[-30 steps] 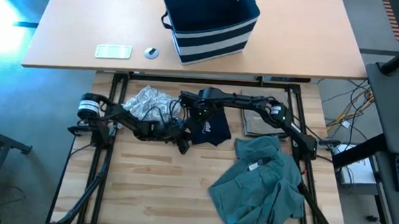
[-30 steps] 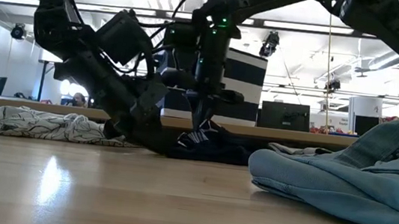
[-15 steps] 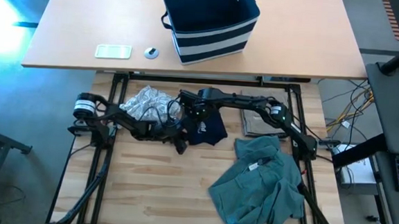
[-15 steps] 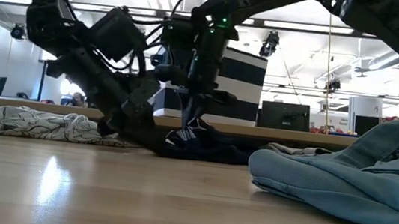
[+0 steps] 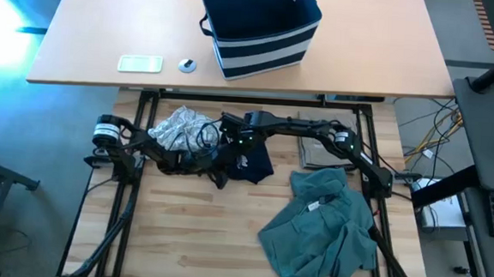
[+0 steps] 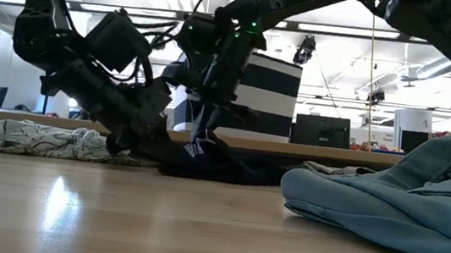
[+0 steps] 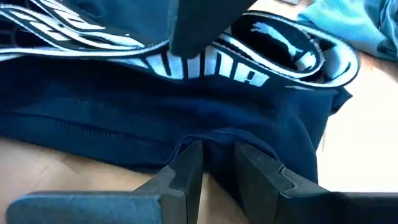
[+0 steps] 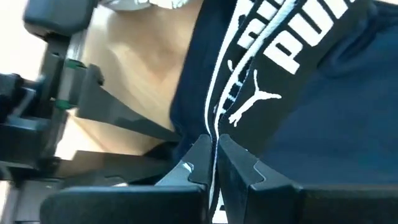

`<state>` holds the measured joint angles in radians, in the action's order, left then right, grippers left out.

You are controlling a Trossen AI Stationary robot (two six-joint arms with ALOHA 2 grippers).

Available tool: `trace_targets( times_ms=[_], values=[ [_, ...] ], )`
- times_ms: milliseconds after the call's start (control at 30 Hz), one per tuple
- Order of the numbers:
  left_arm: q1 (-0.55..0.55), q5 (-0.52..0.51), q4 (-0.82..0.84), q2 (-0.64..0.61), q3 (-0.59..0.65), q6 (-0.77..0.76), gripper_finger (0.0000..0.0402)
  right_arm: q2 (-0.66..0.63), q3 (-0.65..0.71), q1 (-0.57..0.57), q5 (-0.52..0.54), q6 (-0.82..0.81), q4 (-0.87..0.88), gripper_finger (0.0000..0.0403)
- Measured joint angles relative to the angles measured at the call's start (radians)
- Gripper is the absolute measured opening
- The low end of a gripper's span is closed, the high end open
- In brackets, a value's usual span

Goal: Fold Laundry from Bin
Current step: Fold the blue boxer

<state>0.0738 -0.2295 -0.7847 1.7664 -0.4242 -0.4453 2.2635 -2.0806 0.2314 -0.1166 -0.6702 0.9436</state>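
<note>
The dark navy garment (image 5: 252,160) with white print lies at the table's middle, and my right gripper is shut on it. My left gripper (image 5: 221,178) reaches in low from the left at its near left edge. My right gripper (image 5: 241,144) comes down on its upper part. A grey-white patterned piece (image 5: 177,126) lies far left. A tan one (image 5: 315,151) lies on the right, and a large teal-green one (image 5: 319,230) near right. The bin (image 5: 260,28), navy with white stripes, stands on the far table. My left gripper is part open around a small fold at the navy garment's hem (image 7: 217,138) between its two fingers. It comes in from the table's left, slanting down. The cloth there lies low by the tabletop. My right gripper pinches the white-striped printed band (image 8: 219,127) between its two fingers, slanting down from above. That part is raised above the table (image 6: 199,132). The rest of the garment hangs down and lies bunched on the tabletop.
A flat white object (image 5: 140,63) and a small round thing (image 5: 187,64) lie on the far table left of the bin. Bare wood shows along the near left of the work table (image 5: 181,238). A black frame (image 5: 131,200) borders the table.
Both grippers have drawn toward the table's left edge with the navy garment, which has slid left with them and bunched. My right gripper has tipped further over. Its raised band now hangs more to the left. My right gripper has not let go.
</note>
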Motion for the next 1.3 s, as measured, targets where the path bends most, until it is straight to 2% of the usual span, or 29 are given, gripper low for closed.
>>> trace_targets(
  times_ms=[333,633,933,1067,1167,1300],
  values=[
    [-0.002,0.011,-0.002,0.0,0.027,0.008,0.0078,-0.012,-0.004,0.013,-0.014,-0.062,-0.026,0.0012],
    [-0.002,0.016,-0.004,-0.001,0.032,0.011,0.0078,-0.029,0.025,0.021,-0.071,-0.131,-0.194,0.0012],
    [-0.002,0.038,0.01,-0.04,0.045,-0.001,0.0078,-0.029,0.066,0.018,-0.071,-0.093,-0.172,0.0013],
    [-0.002,0.064,0.072,-0.08,0.048,-0.013,0.0078,-0.029,0.072,0.005,-0.095,-0.071,-0.172,0.0014],
    [-0.002,0.088,0.149,-0.137,0.048,-0.017,0.0078,-0.029,0.073,-0.005,-0.101,-0.06,-0.172,0.003],
    [-0.002,0.115,0.288,-0.249,0.048,-0.006,0.0078,-0.029,0.074,-0.012,-0.132,-0.03,-0.169,0.0084]
  ],
)
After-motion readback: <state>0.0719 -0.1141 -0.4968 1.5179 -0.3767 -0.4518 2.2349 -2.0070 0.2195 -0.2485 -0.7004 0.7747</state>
